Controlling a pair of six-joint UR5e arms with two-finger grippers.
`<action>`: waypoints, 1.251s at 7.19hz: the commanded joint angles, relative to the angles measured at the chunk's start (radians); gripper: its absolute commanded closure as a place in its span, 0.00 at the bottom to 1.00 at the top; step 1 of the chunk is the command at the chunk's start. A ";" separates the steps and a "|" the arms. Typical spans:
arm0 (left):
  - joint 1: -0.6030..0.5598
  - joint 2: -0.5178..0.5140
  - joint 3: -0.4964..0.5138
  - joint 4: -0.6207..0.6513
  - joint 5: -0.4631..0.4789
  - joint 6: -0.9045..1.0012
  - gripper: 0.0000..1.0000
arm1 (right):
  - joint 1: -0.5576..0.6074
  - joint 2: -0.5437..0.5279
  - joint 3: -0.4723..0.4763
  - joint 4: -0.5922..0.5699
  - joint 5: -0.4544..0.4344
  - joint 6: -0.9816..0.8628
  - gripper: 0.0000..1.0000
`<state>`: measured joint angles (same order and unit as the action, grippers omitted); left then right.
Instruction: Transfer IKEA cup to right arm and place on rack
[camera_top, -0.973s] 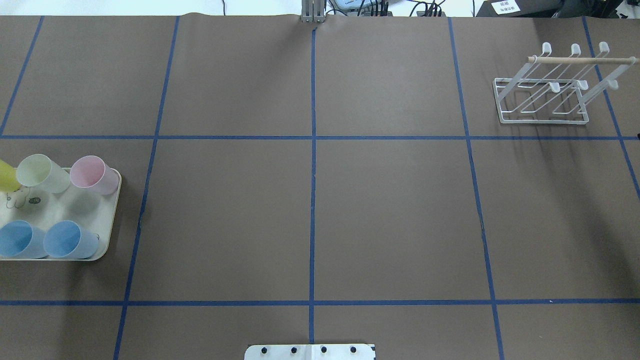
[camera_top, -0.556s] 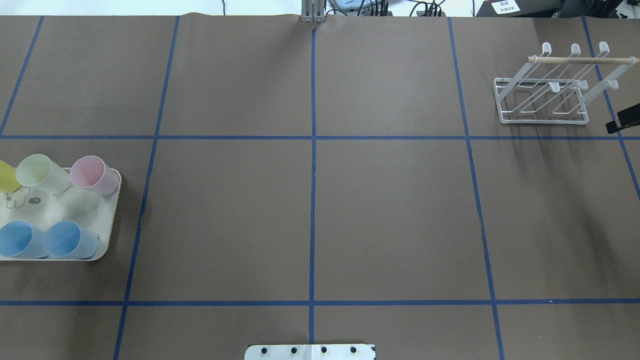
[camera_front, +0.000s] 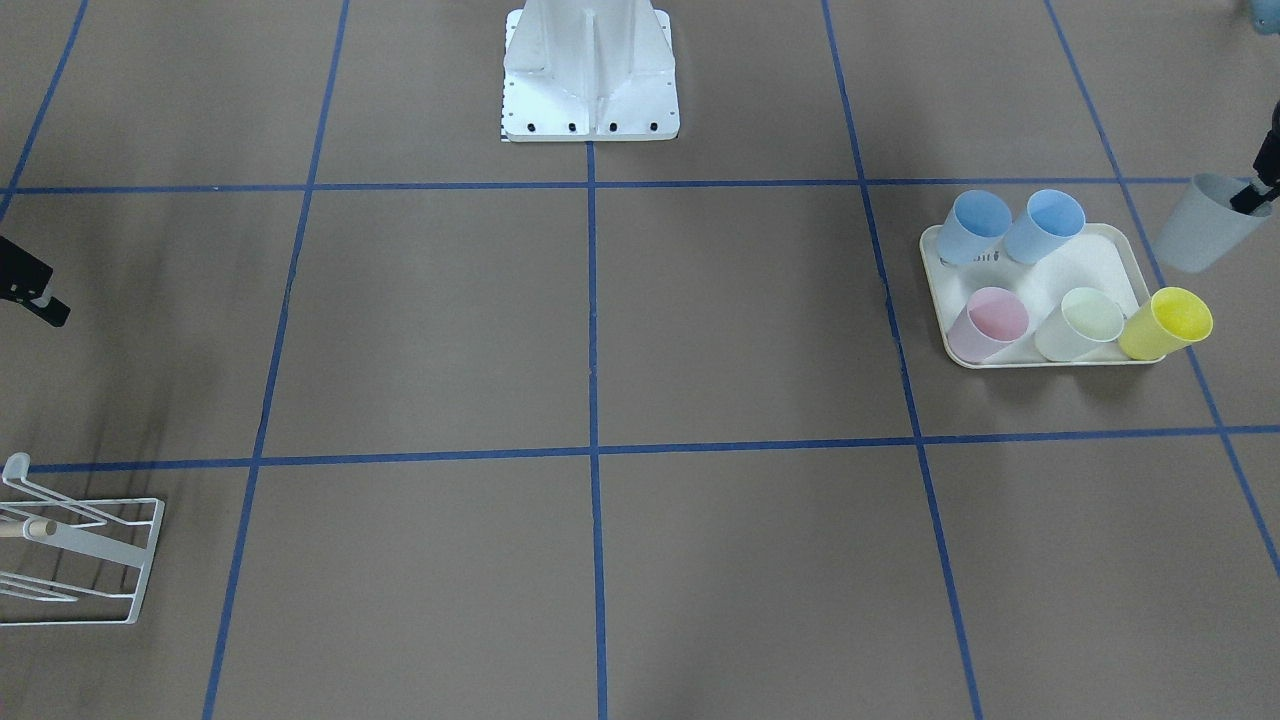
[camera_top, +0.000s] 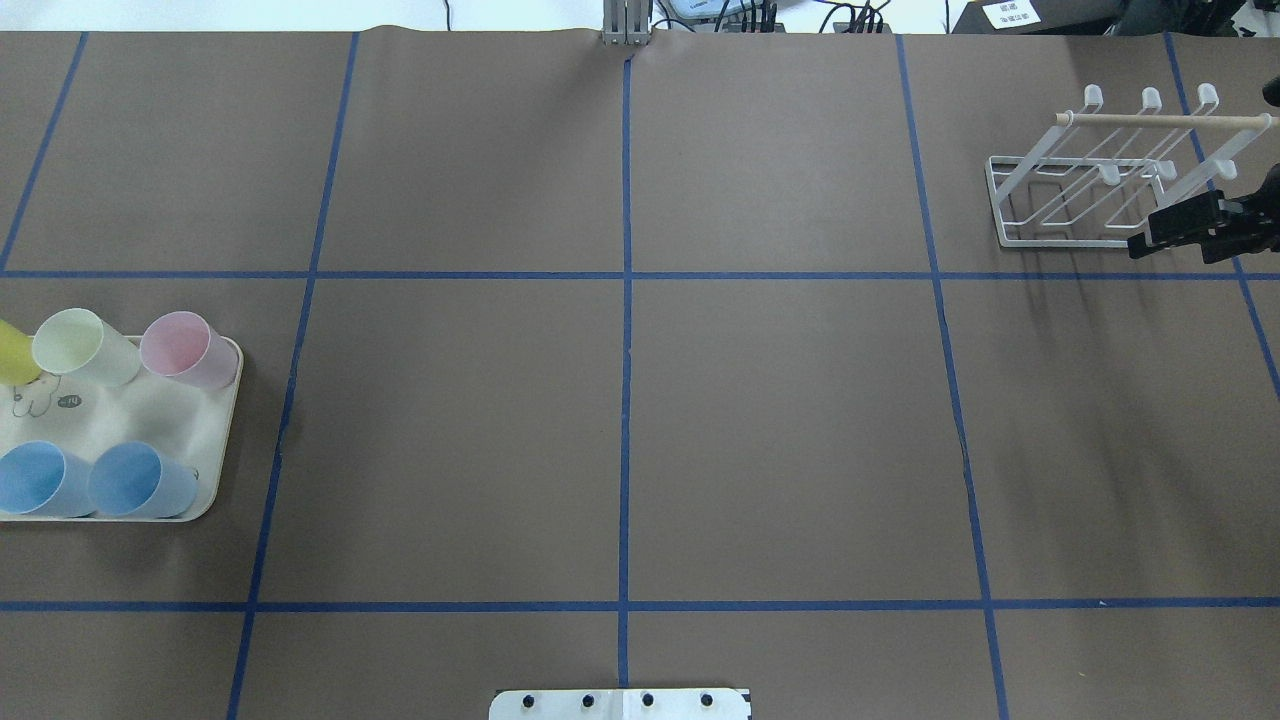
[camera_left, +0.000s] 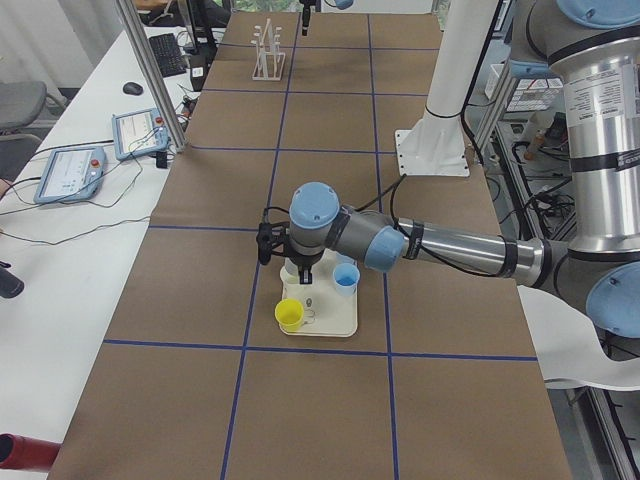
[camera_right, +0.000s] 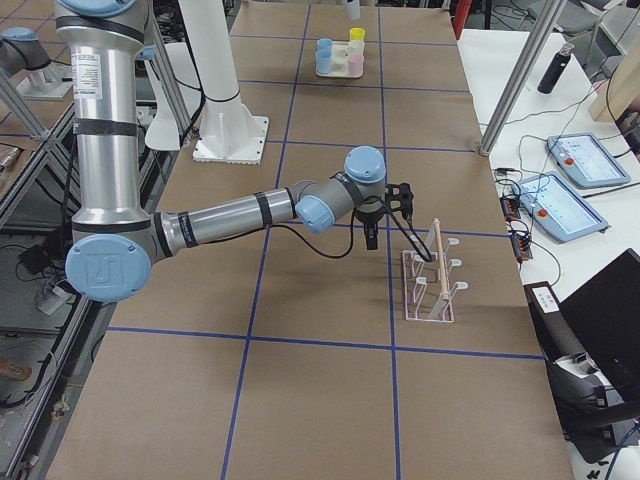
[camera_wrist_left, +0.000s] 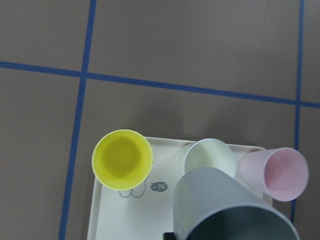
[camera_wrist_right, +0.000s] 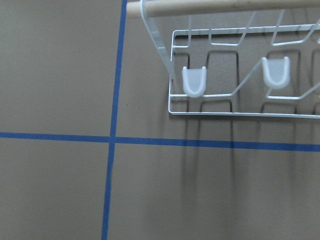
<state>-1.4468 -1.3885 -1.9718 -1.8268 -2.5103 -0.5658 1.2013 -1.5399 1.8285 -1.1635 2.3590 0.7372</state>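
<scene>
Grey cup is pinched by its rim in the left gripper, held up tilted near the tray, well apart from the rack. New bit: the right gripper has slid in from the table edge and now sits beside the rack, and it's open. Seems like the handover hasn't started yet.

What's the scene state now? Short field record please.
left end effector: shut on grey cup, held off the tray
right end effector: beside the rack, open
rack load: no cups
tray cups: two blue, pink, pale green, yellow
handover: not yet done
</scene>
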 joint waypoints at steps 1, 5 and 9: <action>0.098 -0.102 -0.077 -0.002 -0.001 -0.152 1.00 | -0.061 0.072 0.002 0.010 -0.003 0.158 0.00; 0.444 -0.477 -0.064 -0.008 0.109 -1.021 1.00 | -0.187 0.219 0.006 0.011 -0.041 0.410 0.01; 0.714 -0.633 -0.010 -0.240 0.450 -1.361 1.00 | -0.236 0.310 0.011 0.109 -0.043 0.593 0.01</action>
<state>-0.7995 -2.0039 -2.0030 -1.9372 -2.1859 -1.8058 0.9787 -1.2454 1.8432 -1.1261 2.3175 1.2954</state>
